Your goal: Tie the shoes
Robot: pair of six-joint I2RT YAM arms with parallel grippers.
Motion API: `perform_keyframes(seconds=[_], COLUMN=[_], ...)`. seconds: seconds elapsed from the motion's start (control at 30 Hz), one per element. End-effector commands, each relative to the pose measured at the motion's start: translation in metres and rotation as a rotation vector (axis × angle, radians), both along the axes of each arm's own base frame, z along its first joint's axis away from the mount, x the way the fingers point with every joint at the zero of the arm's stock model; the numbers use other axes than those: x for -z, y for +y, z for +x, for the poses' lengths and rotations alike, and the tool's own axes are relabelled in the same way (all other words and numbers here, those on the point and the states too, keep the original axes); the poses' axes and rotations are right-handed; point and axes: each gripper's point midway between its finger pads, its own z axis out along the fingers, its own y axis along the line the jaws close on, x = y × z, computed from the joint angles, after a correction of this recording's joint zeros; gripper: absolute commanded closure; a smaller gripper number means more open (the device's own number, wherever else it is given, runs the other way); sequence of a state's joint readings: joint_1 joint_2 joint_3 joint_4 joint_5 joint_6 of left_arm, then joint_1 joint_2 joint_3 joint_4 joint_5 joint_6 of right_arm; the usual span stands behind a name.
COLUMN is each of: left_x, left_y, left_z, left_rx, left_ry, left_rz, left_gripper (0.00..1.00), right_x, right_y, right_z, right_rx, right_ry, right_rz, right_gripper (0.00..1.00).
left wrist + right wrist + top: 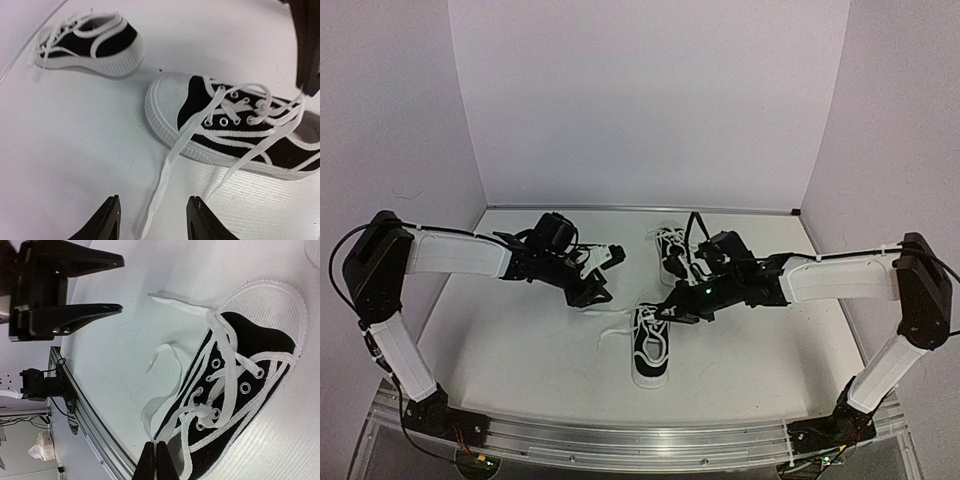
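Observation:
Two small black shoes with white soles and laces lie on the white table. The near shoe [650,350] lies close to both grippers, and the far shoe [672,250] sits behind it. My right gripper [155,460] is shut on a loop of the near shoe's [240,385] white lace [165,405], just beside the eyelets. My left gripper [152,220] is open and hovers low over the table. A loose lace end [167,170] from the near shoe [235,125] runs between its fingers [107,220] without being pinched. The far shoe [95,42] lies laced at upper left.
White walls close in the table at the back and on both sides. The aluminium front rail [620,440] carries both arm bases. My left gripper [117,285] shows in the right wrist view, left of the near shoe's toe.

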State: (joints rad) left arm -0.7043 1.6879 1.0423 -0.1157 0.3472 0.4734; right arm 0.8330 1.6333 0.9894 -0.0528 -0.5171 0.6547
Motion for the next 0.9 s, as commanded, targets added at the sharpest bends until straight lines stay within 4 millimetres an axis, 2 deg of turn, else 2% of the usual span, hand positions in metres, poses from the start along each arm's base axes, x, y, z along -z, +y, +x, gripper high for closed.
perform_keyframes(seconds=[0.0, 0.17, 0.33, 0.37, 0.57, 0.67, 0.77, 0.87], left_x=[0.045, 0.075, 0.089, 0.09, 0.097, 0.072, 0.025, -0.016], left_y=[0.013, 0.016, 0.018, 0.018, 0.025, 0.026, 0.03, 0.04], left_z=[0.001, 0.003, 0.006, 0.006, 0.0, 0.0, 0.005, 0.001], left_rx=[-0.004, 0.005, 0.0, -0.001, -0.058, -0.131, -0.235, -0.353], left_ry=[0.123, 0.185, 0.21, 0.215, 0.311, 0.301, 0.22, 0.21], left_rz=[0.165, 0.254, 0.3, 0.301, 0.35, 0.283, 0.154, 0.051], left_gripper=[0.54, 0.53, 0.57, 0.61, 0.99, 1.0, 1.0, 1.0], right_x=[-0.016, -0.017, -0.015, -0.015, -0.015, -0.014, -0.01, -0.006], right_y=[0.003, 0.003, 0.002, 0.002, 0.002, 0.002, 0.002, 0.001], right_z=[0.001, 0.001, 0.002, 0.002, 0.003, 0.004, 0.005, 0.006], right_rx=[0.0, 0.001, 0.004, 0.005, 0.008, 0.013, 0.016, 0.018], right_ry=[-0.043, -0.045, -0.042, -0.042, -0.045, -0.047, -0.047, -0.047], right_rz=[0.034, 0.034, 0.03, 0.03, 0.028, 0.021, 0.011, 0.001], right_gripper=[1.0, 1.0, 1.0, 1.0, 1.0, 1.0, 1.0, 1.0])
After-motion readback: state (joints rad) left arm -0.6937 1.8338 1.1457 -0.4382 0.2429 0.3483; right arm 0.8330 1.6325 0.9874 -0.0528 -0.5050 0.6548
